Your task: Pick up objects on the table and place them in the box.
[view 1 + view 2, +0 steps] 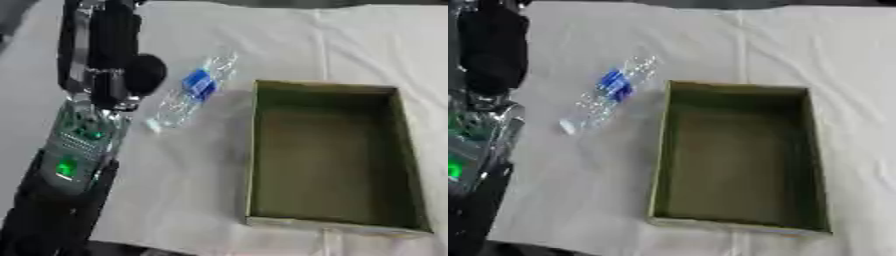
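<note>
A clear bottle (191, 91) with a blue label is laid on the white cloth (175, 170), just left of the open box (328, 155); the left hand (118, 45) is raised beside it, its fingers blurred and not to be made out; the right hand is not seen.

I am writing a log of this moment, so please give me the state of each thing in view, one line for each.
Clear plastic water bottle with blue label: lying on its side on the white cloth, left of the box, not held.
Olive-green rectangular box: open on top, nothing inside.
Left hand: raised beside the bottle, holding nothing; fingers not discernible.
</note>
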